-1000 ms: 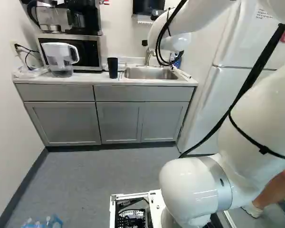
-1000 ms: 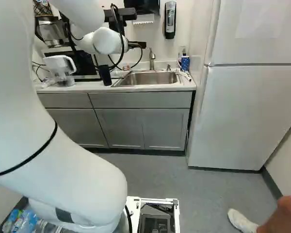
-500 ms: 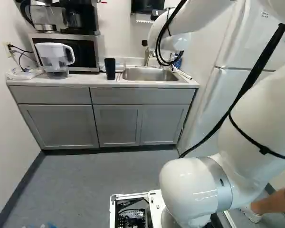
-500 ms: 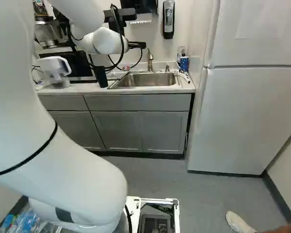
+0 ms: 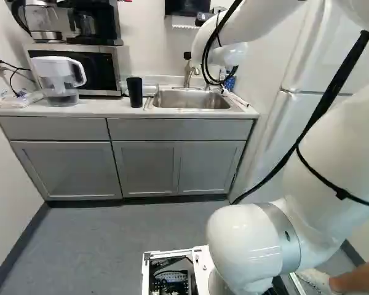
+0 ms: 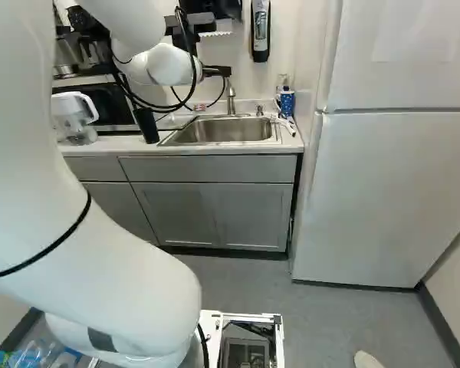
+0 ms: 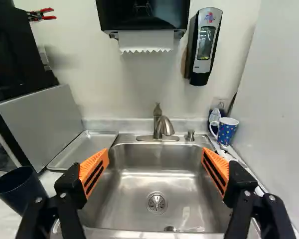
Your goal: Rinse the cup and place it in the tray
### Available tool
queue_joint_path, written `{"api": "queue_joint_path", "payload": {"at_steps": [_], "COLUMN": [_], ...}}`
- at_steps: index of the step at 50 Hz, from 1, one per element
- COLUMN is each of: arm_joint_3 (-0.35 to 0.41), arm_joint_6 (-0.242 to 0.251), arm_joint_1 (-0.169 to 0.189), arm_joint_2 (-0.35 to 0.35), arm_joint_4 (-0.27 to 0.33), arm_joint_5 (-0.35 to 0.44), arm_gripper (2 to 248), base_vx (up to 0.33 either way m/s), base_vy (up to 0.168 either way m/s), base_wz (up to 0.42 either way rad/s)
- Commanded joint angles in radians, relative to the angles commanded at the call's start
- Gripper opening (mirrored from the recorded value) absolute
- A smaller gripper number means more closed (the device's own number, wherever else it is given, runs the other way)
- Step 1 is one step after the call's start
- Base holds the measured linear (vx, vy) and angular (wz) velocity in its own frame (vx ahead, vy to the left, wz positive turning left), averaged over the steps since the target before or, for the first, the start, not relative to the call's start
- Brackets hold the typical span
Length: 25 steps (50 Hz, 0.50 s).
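My gripper shows partly in the right base view as a black end (image 6: 217,70) beyond the white wrist. In the wrist view the gripper (image 7: 155,160) stands open over the sink, nothing between its orange-padded fingers. A dark cup (image 7: 19,186) is upright on the counter, outside the finger on the microwave's side; the left base view has this cup (image 5: 134,92) left of the sink. The shallow metal tray (image 7: 82,149) lies between microwave and sink, behind the cup. The steel sink (image 7: 157,186) has its faucet (image 7: 163,127) at the back wall.
A microwave (image 5: 80,69) with a coffee maker on top and a water pitcher (image 5: 57,80) stand on the left counter. A polka-dot mug (image 7: 227,130) sits right of the sink. The fridge (image 6: 391,184) flanks the counter. A foot shows on the floor to the right.
The base has moved: counter, cup and sink shift left and look slightly larger in the base views. The arm holds its pose against its lowest joint.
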<state>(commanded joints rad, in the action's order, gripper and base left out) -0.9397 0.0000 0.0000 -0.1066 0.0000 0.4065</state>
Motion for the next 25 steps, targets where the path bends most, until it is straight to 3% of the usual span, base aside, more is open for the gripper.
{"api": "queue_joint_path", "payload": {"at_steps": [25], "arm_joint_3": [0.000], "arm_joint_6": [0.000], "arm_joint_1": [0.000], "arm_joint_2": [0.000], "arm_joint_4": [0.000], "arm_joint_5": [0.000], "arm_gripper": [247], "base_vx": [0.134], "base_vy": [-0.055], "base_wz": [0.152]}}
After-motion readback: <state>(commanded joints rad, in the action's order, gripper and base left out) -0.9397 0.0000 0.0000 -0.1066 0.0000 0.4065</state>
